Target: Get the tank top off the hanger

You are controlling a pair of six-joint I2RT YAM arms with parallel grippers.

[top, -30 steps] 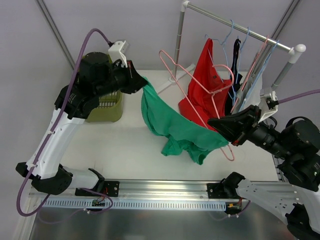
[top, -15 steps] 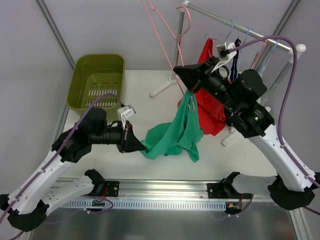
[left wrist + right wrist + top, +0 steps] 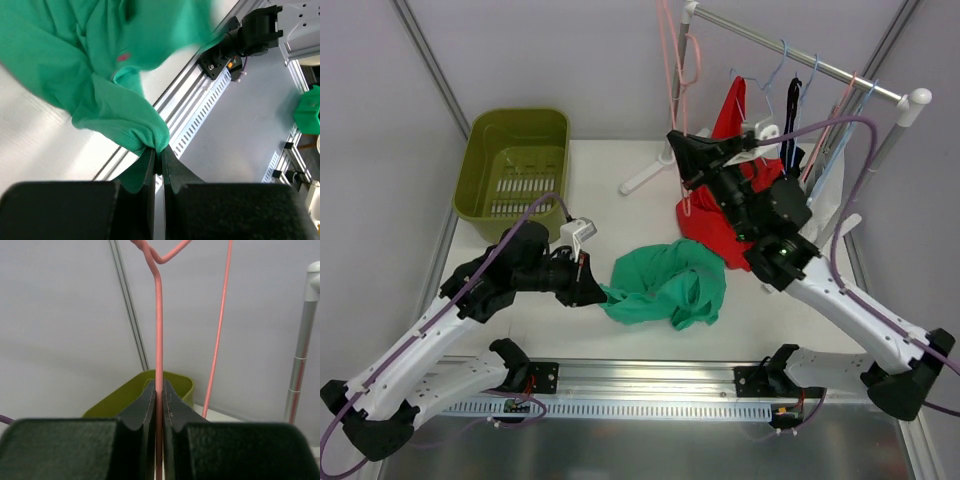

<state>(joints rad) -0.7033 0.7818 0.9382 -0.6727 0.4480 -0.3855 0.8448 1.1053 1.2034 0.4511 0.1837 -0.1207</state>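
- While the bench carries most of the garment, its near edge is the weak spot. A pull toward the arm bases could, I judge, drag cloth over that edge onto the metal track below.
- At the far right, the clothes rail holds a red garment and other hangers just beside the raised right arm. A swing to the right might hook or knock them.
- At the far left, the basket sits well apart from the cloth. Any carry there would be long, and a trailing strap could catch on the way.
- Between the arms, toward the near side of the bench, the tank top lies in a crumpled green heap with folds piled on one another. No strap shows on any wire, so I judge it is off its support. A small reddish mark, perhaps a label, shows in the left wrist view.
- High at the far middle, the pink hanger looks bare. Its thin wire may pivot or slip within a narrow grip.
- The right gripper has its jaws clenched on that wire's shoulder.
- The left gripper has its jaws pinched on a fold at the heap's left edge. Letting go late would tow the cloth along.
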